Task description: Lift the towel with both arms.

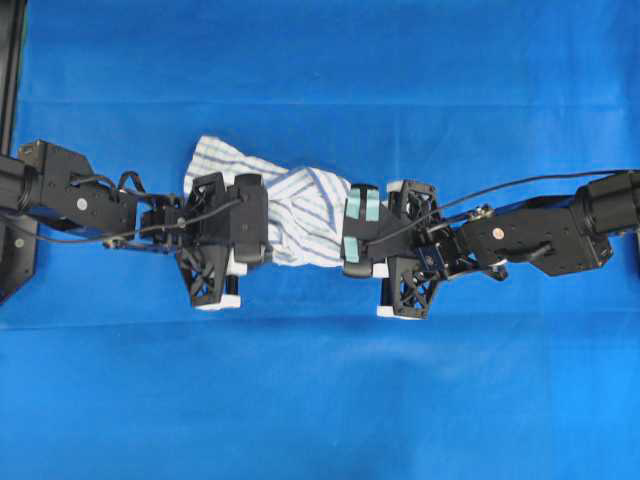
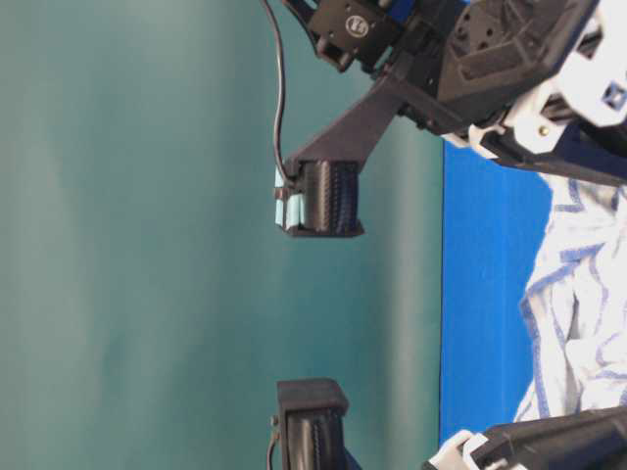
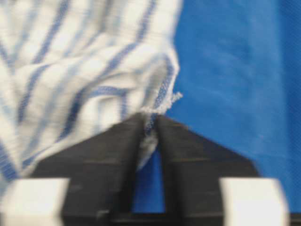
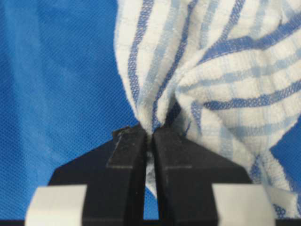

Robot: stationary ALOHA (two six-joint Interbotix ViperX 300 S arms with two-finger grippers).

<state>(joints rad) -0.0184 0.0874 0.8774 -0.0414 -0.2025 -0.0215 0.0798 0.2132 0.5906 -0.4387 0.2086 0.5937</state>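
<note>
The towel (image 1: pixel 305 212), white with thin blue and grey stripes, is bunched between my two grippers at the middle of the overhead view. My left gripper (image 1: pixel 266 228) is shut on the towel's frayed edge, which shows pinched between the black wedge tips in the left wrist view (image 3: pixel 150 123). My right gripper (image 1: pixel 346 232) is shut on a fold of the towel (image 4: pixel 221 70) at its tips (image 4: pixel 149 133). In the table-level view the towel (image 2: pixel 578 313) spans between the two arms. Its height above the table cannot be told.
The large plain blue cloth (image 1: pixel 320 400) covers the whole table. A black frame post (image 1: pixel 12 60) stands at the far left edge. A teal wall (image 2: pixel 147 245) fills the left of the table-level view.
</note>
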